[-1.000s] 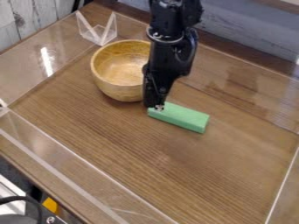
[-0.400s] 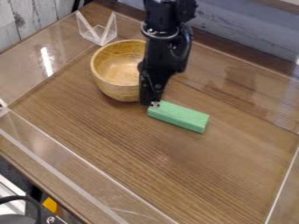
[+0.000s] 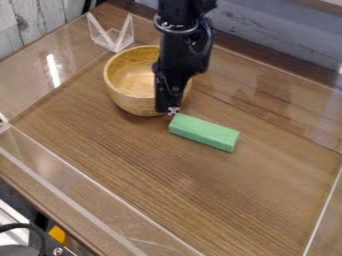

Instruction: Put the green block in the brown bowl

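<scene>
The bowl [image 3: 119, 98], biggest thing in play, sits up by the gripper [image 3: 170, 110], and here's the first danger: the fingers look right over its near rim, so a low sideways swing could knock it or shove it along the table [image 3: 127, 165]. Whether they touch that rim, I can't tell from here!

Now the gripper itself: closed up tight, nothing visible in its grip, so the block [image 3: 205, 133] is nobody's yet. Come down on it with the fingers together and they could press on its top or push it away. Open too near the bowl and one finger might catch the wood. Grab the block by one end and it may well tip or swivel on the lift.

And the block, smallest of the three: a flat mint-green bar, plain and matte, straight-edged, lying slantwise on the brown tabletop, outside the bowl, its upper left end near the fingertips.
</scene>
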Action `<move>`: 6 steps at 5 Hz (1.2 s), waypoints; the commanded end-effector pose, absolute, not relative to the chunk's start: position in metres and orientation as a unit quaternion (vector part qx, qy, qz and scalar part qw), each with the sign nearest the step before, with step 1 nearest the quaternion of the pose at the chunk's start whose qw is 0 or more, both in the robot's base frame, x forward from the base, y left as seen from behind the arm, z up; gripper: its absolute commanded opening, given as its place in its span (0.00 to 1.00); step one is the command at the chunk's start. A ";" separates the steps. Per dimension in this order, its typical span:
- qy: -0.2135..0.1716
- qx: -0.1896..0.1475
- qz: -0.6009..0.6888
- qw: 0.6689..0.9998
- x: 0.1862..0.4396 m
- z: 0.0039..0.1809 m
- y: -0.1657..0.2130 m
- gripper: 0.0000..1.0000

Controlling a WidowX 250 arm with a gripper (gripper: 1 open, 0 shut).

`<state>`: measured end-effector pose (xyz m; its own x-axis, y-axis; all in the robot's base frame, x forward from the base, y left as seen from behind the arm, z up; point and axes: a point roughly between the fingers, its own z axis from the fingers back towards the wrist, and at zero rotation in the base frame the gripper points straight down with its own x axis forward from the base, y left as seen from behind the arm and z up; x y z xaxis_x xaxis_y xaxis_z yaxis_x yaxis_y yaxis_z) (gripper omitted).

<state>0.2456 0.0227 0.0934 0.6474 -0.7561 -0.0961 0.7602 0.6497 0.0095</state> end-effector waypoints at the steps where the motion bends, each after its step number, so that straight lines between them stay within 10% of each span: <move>1: 0.004 0.042 -0.412 0.910 0.254 0.115 0.028 0.00; 3: 0.001 0.043 -0.409 0.912 0.252 0.117 0.034 0.00; 4: 0.000 0.043 -0.408 0.912 0.251 0.118 0.036 1.00; 6: 0.000 0.045 -0.407 0.912 0.250 0.121 0.042 1.00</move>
